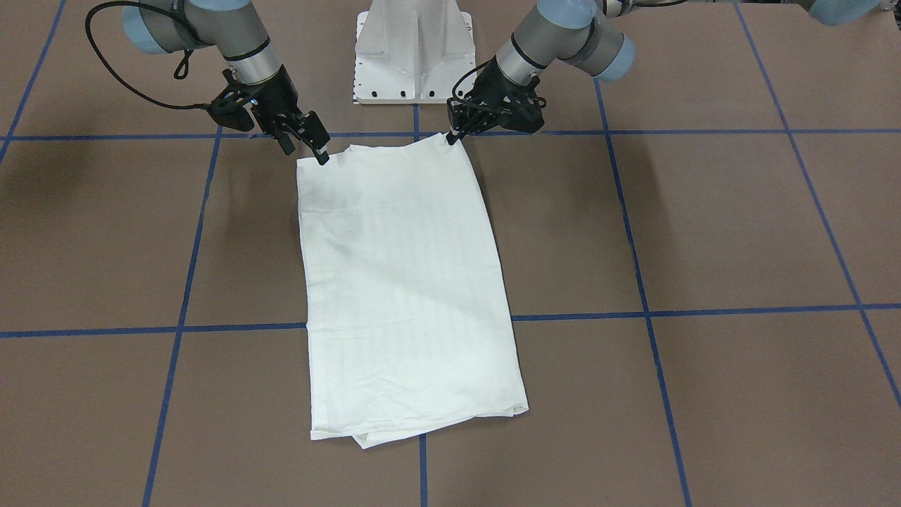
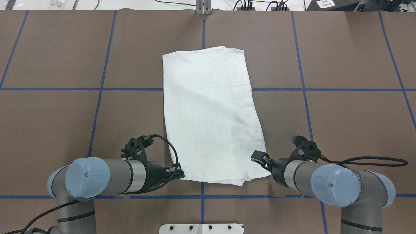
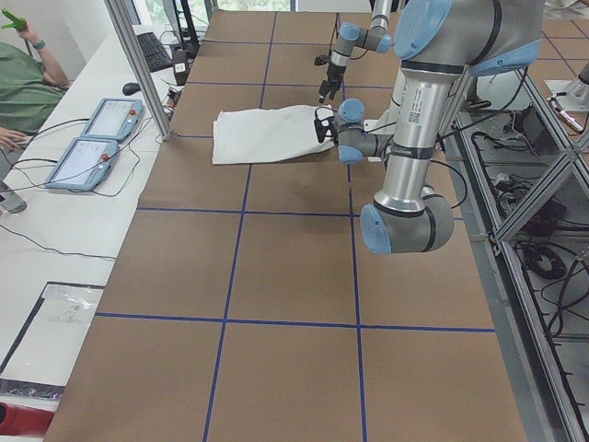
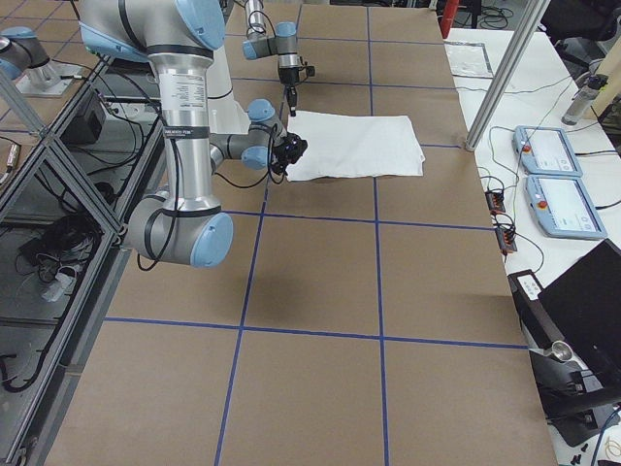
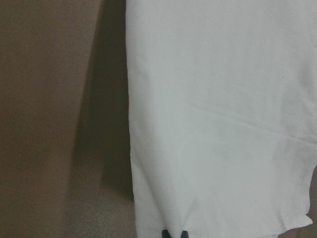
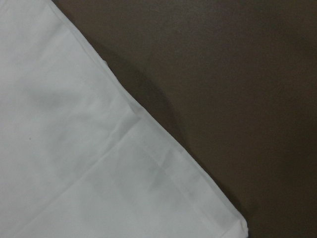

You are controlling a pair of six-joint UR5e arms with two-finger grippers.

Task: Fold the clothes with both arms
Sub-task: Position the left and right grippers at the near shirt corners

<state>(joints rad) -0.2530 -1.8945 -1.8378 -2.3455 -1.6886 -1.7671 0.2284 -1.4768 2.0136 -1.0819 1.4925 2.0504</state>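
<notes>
I am pinching a corner of the shirt (image 1: pixel 401 282) with my left gripper (image 1: pixel 451 139); my right gripper (image 1: pixel 307 155) is hovering nearby, fingers apart.

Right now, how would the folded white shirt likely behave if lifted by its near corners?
The shirt would probably sag limply: it lies flat in thin layers. Layers may slide apart, since edges already sit uneven at the far end.

T-shirt (image 1: pixel 401 282) plain white; table (image 1: pixel 739 225) brown; grid lines (image 1: pixel 704 311) blue; left end effector (image 1: pixel 452 138), right end effector (image 1: pixel 306 146) black.
</notes>
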